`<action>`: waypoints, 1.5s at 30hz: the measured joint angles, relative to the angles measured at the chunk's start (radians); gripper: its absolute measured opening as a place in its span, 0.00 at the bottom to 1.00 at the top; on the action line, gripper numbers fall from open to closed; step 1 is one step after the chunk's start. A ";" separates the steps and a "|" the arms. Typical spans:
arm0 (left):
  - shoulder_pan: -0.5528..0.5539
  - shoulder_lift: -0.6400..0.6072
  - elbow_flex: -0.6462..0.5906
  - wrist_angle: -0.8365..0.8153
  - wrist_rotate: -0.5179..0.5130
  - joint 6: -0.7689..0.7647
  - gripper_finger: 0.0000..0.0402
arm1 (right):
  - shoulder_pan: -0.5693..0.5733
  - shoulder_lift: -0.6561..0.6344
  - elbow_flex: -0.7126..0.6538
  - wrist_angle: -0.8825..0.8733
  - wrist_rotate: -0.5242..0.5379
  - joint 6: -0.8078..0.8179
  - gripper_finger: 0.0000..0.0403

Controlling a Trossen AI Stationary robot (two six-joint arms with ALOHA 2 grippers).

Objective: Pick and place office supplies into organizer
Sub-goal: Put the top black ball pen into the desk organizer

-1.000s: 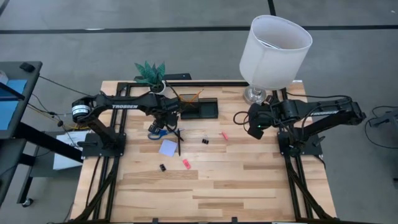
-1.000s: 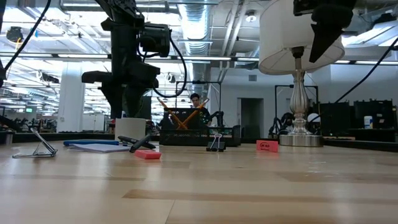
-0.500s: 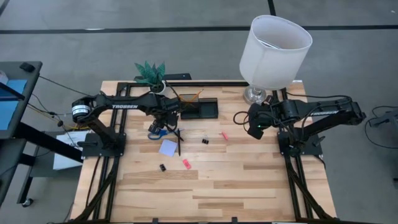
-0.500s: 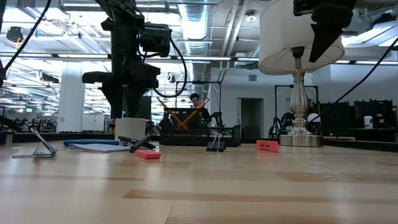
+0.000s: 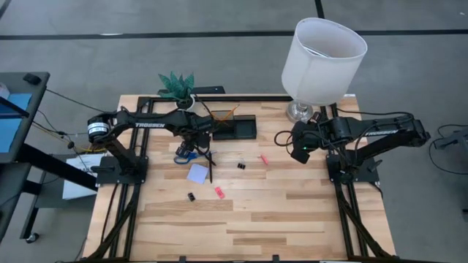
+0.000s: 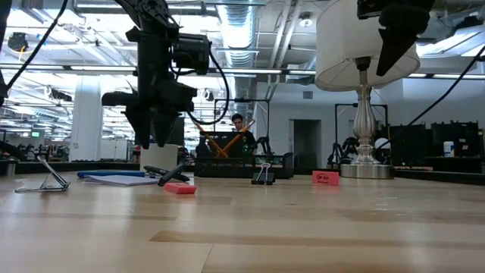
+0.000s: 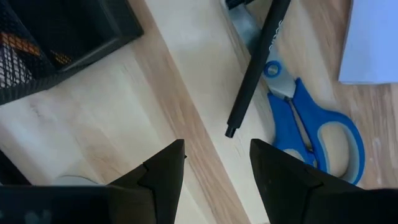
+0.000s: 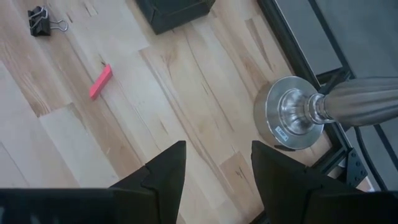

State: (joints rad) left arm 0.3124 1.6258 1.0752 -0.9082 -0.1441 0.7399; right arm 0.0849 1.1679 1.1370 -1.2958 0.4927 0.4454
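Room: a large open workspace with ceiling pipes and strip lights beyond the table; in the low view a person (image 6: pixel 239 121) sits far behind the organizer.
Table: pale wooden top (image 5: pixel 292 212) on a grey floor, with both arm bases bolted at its sides.
Organizer: black mesh box (image 5: pixel 235 128) near the table's far edge, centre-left; two orange pens (image 5: pixel 219 115) stand crossed in its taller section.
Left gripper: (image 7: pixel 214 168) hangs above the table just in front of the organizer's left end, fingers spread apart with nothing between them; bare wood shows in the gap.
Scissors: blue-handled pair (image 7: pixel 311 127) flat on the table just beside the left gripper, under the black pen.
Black pen: (image 7: pixel 256 65) lies across the scissors' blades, one end near the note pad.
Note pad: pale lavender square (image 5: pixel 197 174) flat on the table, near the pen, in front of the scissors.
Clips: one small black clip (image 5: pixel 240 166) mid-table, another (image 5: pixel 191 196) nearer the front edge.
Pink pieces: one (image 5: pixel 263 158) right of the middle clip, one (image 5: pixel 219 192) in front of the note pad.
Right gripper: (image 8: pixel 214 168) waits raised at the right side, near the lamp base, fingers apart and empty.
Lamp: white shade (image 5: pixel 323 60) on a silver base (image 8: pixel 292 121) at the far right corner.
Plant: green leaves in a white pot (image 5: pixel 178 86) at the far left, beside the organizer.
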 joint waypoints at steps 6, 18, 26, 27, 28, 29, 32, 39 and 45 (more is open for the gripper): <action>-0.008 0.028 0.000 0.003 0.005 -0.001 0.44 | 0.000 0.000 0.000 0.000 -0.001 0.000 0.44; -0.015 0.064 0.000 0.006 0.036 -0.008 0.44 | 0.001 0.000 0.000 0.003 -0.016 0.000 0.44; -0.019 0.064 0.000 0.006 0.036 -0.015 0.44 | 0.001 0.000 0.000 0.003 -0.018 0.000 0.44; -0.021 0.064 0.000 0.006 0.036 -0.015 0.44 | 0.001 0.000 0.000 0.003 -0.020 0.000 0.44; -0.023 0.064 0.000 0.006 0.035 -0.015 0.44 | 0.001 0.000 0.000 0.003 -0.020 0.000 0.44; -0.024 0.064 0.000 0.006 0.035 -0.015 0.44 | 0.001 0.000 0.000 0.003 -0.020 0.000 0.44; -0.026 0.064 0.000 0.005 0.034 -0.015 0.44 | 0.001 0.000 0.000 0.005 -0.020 0.000 0.44; -0.026 0.064 0.000 0.002 0.033 -0.013 0.44 | 0.001 0.000 0.000 0.010 -0.021 0.000 0.44; -0.026 0.064 0.000 0.002 0.033 -0.013 0.44 | 0.001 0.000 0.000 0.010 -0.021 0.000 0.44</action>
State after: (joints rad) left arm 0.2863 1.6897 1.0752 -0.9062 -0.1116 0.7265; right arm 0.0856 1.1679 1.1370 -1.2854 0.4721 0.4458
